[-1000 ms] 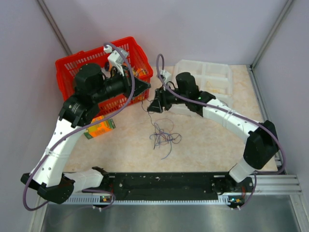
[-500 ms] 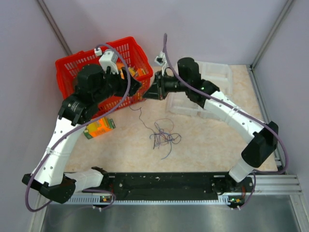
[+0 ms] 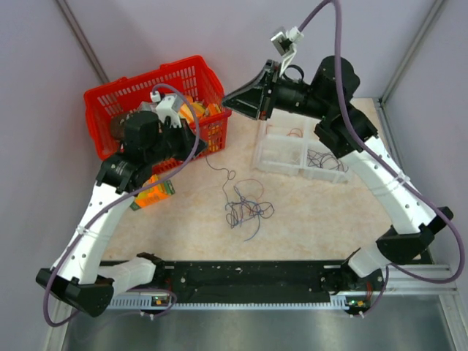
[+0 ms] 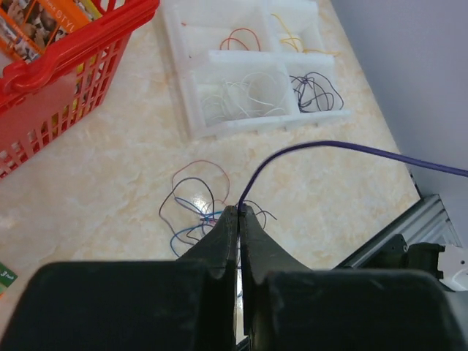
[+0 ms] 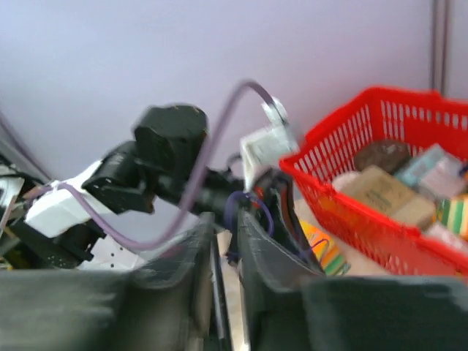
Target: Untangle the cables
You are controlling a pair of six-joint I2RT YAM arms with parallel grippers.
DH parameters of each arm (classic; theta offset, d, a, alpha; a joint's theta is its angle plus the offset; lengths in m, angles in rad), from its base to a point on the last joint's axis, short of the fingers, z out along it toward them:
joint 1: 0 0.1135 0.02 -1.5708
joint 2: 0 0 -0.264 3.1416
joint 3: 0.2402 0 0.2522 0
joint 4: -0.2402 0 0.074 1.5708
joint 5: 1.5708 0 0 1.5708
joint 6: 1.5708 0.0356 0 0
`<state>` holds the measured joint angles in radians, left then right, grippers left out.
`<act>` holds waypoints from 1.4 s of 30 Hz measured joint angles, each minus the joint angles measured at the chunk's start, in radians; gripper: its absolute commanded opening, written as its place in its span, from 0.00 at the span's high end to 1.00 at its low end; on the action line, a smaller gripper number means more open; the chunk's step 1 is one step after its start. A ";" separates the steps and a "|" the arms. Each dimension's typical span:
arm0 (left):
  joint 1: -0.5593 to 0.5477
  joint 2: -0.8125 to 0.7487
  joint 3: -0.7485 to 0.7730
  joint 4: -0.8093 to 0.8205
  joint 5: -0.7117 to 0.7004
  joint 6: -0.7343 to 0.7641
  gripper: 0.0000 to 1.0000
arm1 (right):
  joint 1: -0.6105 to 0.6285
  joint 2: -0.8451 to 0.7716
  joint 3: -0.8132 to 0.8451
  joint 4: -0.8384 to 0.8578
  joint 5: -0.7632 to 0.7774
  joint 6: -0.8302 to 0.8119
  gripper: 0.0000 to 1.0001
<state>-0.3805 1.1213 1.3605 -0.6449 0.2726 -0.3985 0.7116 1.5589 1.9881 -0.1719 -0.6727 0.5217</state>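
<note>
Cables (image 3: 245, 208) tangled on table (image 3: 314, 212); left gripper (image 4: 238, 212) clamped on one purple wire (image 4: 329, 146), far end cut off. Right gripper (image 5: 227, 228) slightly open; blur hides any hold.

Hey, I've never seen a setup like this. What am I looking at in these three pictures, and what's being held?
Two robot arms stand at the edge of a table. One picture looks down from above; the other two come from a camera on each wrist. On the table lie a tangle of thin wires, a red basket and a clear tray with sorted wires. The left fingers pinch one purple wire. The right fingers are raised and slightly open; their picture is too blurred to show a wire.
</note>
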 measured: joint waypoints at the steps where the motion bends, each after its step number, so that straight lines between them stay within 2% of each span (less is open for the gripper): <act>1: 0.000 -0.003 0.003 0.008 0.011 -0.001 1.00 | 0.000 -0.029 -0.045 -0.013 0.019 -0.021 0.67; 4: 0.000 -0.002 0.031 0.009 0.042 -0.006 1.00 | 0.002 -0.108 -0.214 -0.066 0.091 -0.115 0.66; 6: 0.000 0.000 0.053 0.008 0.062 -0.012 1.00 | 0.002 -0.130 -0.294 -0.117 0.129 -0.172 0.55; 12: 0.000 0.027 0.153 0.027 0.176 -0.045 1.00 | 0.002 -0.094 -0.378 -0.204 0.120 -0.276 0.38; 18: 0.000 0.088 0.249 0.062 0.264 -0.089 1.00 | 0.045 -0.058 -0.378 -0.157 0.056 -0.312 0.33; 25: 0.000 0.133 0.342 0.038 0.252 -0.115 1.00 | 0.081 -0.051 -0.378 -0.118 0.039 -0.322 0.34; 27: 0.000 0.146 0.372 0.035 0.235 -0.131 1.00 | 0.092 -0.051 -0.378 -0.112 0.095 -0.331 0.41; 32: 0.000 0.149 0.392 0.039 0.212 -0.163 1.00 | 0.111 -0.037 -0.377 -0.099 0.220 -0.344 0.73; 33: 0.000 0.149 0.392 0.039 0.209 -0.168 1.00 | 0.113 -0.031 -0.374 -0.098 0.240 -0.345 0.77; 34: 0.000 0.149 0.392 0.039 0.208 -0.174 1.00 | 0.113 -0.022 -0.367 -0.102 0.260 -0.344 0.88; 35: 0.000 0.149 0.392 0.039 0.208 -0.176 1.00 | 0.113 -0.012 -0.357 -0.103 0.275 -0.343 0.95; 36: 0.000 0.149 0.392 0.039 0.208 -0.179 1.00 | 0.113 -0.006 -0.349 -0.105 0.285 -0.345 1.00; 39: 0.000 0.149 0.392 0.048 0.208 -0.179 1.00 | 0.113 0.006 -0.315 -0.108 0.305 -0.333 1.00; 40: 0.000 0.149 0.392 0.052 0.208 -0.179 0.94 | 0.113 0.006 -0.304 -0.108 0.311 -0.330 1.00; 42: 0.000 0.149 0.392 0.058 0.204 -0.172 0.60 | 0.113 0.006 -0.278 -0.112 0.327 -0.326 1.00</act>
<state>-0.3801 1.2701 1.7523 -0.5865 0.4767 -0.5709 0.8249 1.5650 1.7096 -0.2836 -0.3454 0.1955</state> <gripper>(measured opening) 0.052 0.014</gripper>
